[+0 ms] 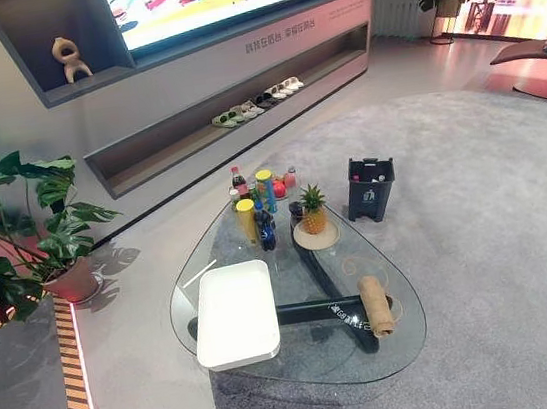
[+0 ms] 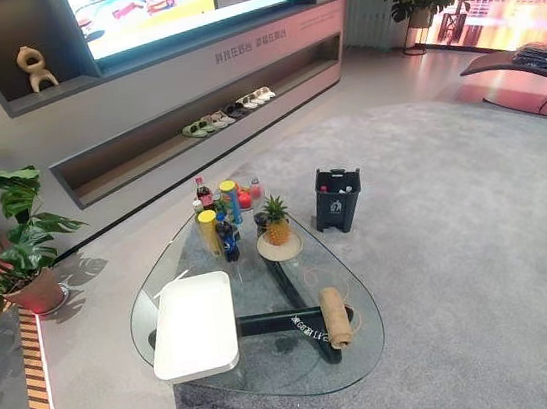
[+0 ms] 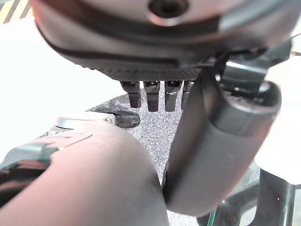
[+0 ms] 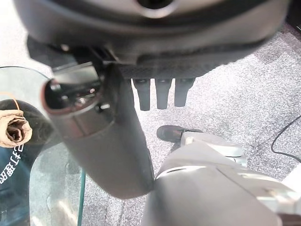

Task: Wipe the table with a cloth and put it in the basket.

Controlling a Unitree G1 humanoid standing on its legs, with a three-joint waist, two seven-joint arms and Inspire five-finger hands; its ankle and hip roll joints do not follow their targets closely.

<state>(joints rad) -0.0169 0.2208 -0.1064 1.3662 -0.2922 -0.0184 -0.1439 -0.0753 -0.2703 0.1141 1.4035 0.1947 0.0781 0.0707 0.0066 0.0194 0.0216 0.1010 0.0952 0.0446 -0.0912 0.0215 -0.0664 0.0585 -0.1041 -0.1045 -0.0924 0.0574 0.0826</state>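
While both hands [image 3: 207,141] [image 4: 108,141] hang empty with straight fingers, lies rolled on the glass table [image 1: 394,355] near edge: cloth [image 1: 376,305], beside white tray [image 1: 235,313], in front of pineapple [image 1: 313,209] and bottles [image 1: 259,211]; basket [image 1: 369,188] on carpet beyond.

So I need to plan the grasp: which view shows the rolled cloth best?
The left eye view: the rolled cloth lies whole on the glass table, seen from above. The right eye view matches it. The right wrist view shows one rolled end.
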